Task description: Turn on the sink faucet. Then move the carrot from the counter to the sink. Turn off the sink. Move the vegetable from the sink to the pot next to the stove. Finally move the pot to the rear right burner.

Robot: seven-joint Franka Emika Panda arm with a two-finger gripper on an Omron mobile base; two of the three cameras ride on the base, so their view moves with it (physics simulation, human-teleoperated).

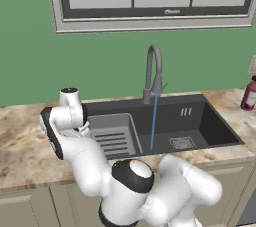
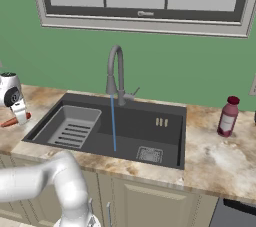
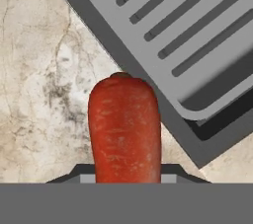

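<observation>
The carrot (image 3: 124, 127) is clamped between the jaws of the gripper (image 2: 20, 115), over the counter (image 3: 39, 94) just left of the sink (image 2: 170, 116). Water is seen running from the sink faucet (image 1: 154, 71).

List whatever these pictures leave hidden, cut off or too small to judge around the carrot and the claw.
- Carrot: near end cut off at the hand view's bottom; in the right base view the claw covers part of it.
- Claw fingertips: barely visible in the hand view, so contact with the carrot is unclear.
- Faucet lever: too small to read its position.
</observation>
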